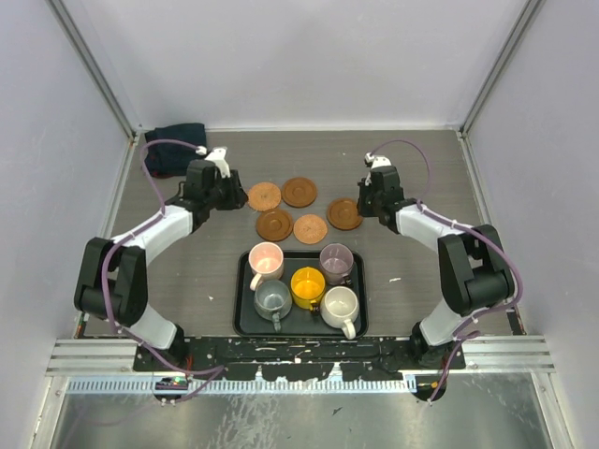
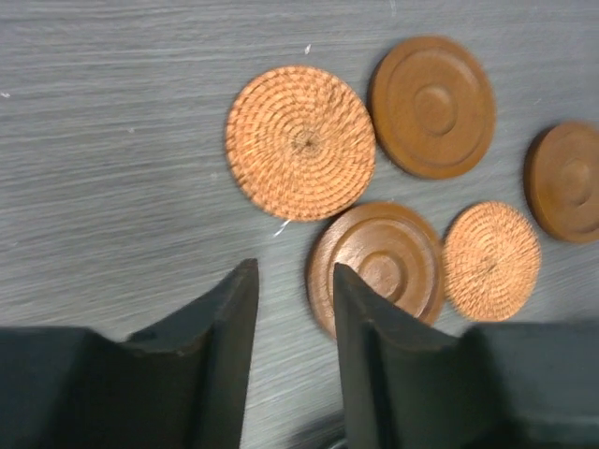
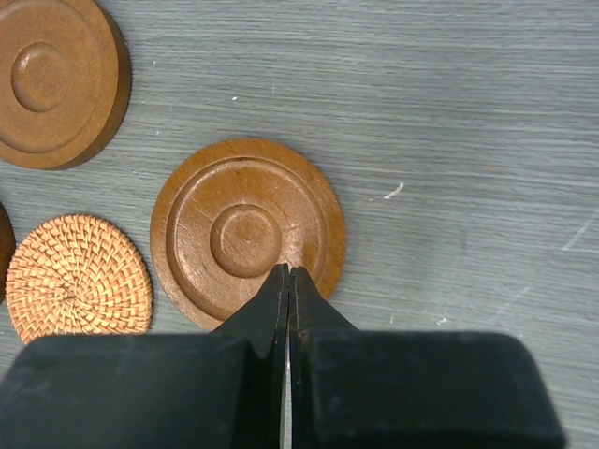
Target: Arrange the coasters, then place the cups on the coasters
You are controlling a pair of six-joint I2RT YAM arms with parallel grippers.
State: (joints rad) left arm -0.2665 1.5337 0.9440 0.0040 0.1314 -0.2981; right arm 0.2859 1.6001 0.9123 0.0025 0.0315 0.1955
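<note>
Five coasters are sitting in a loose cluster on the grey bench (image 1: 206, 281), beyond the black tray (image 1: 299, 258). Three are ringed wooden discs and two are woven discs. In the top view, a woven coaster (image 1: 265, 196) and a wooden coaster (image 1: 299, 192) are forming the far row. A second wooden coaster (image 1: 274, 224) and a second woven coaster (image 1: 311, 228) are lying nearer the tray. The rightmost wooden coaster (image 1: 344, 214) is sitting a little apart from them.

All five cups are standing on the tray, none on a coaster. The pink cup (image 1: 267, 260) and the mauve cup (image 1: 336, 263) are at the back, the yellow cup (image 1: 308, 285) is in the middle, and the grey cup (image 1: 272, 299) and the cream cup (image 1: 341, 309) are at the front.

The left end effector (image 2: 294, 273) is hanging released, jaws partly apart over bare bench with nothing between them, just left of the far-left woven disc. The right end effector (image 3: 288, 273) is clenched, fingertips pressed together and gripping nothing, over the right rim of the rightmost wooden coaster. Whether it is touching that rim cannot be told.

A dark cloth (image 1: 176, 148) is lying in the far left corner.
</note>
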